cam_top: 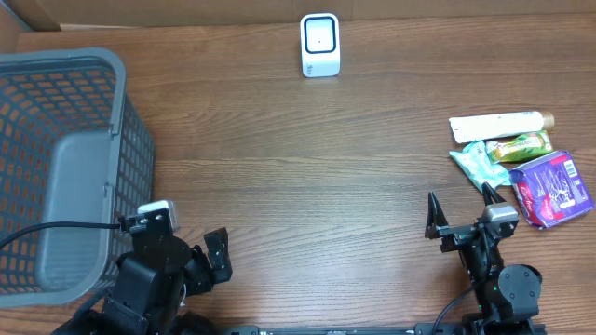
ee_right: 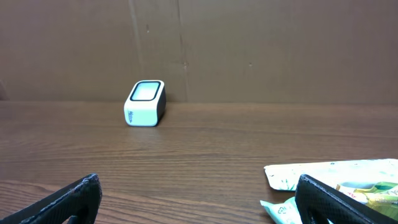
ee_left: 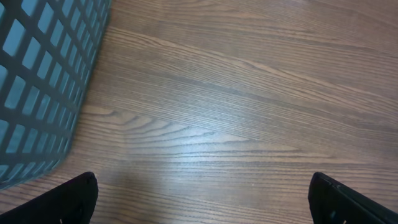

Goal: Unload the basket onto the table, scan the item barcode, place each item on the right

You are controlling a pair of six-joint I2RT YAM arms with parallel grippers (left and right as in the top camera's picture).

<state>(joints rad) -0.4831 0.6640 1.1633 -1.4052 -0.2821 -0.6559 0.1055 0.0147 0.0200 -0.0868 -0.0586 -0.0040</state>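
Left tool (ee_left: 205, 198), right tool (cam_top: 460, 207): wide open, empty; toiletries and packets (cam_top: 549, 189) clustered beside the right, presumably for pickup; scanner (cam_top: 319, 44) facing both.

From overhead I see a grey plastic basket (cam_top: 116, 93) with lattice walls and a solid floor, standing upright on the left side of the table. The table (cam_top: 307, 167) is dark brown wood grain. A brown cardboard wall (cam_top: 140, 11) runs along its far edge. On my left wrist view, the basket's lattice side (ee_left: 43, 74) fills the upper left corner, resting on the wood (ee_left: 249, 112). On my right wrist view, the cardboard (ee_right: 249, 50) rises behind the tabletop (ee_right: 205, 155).
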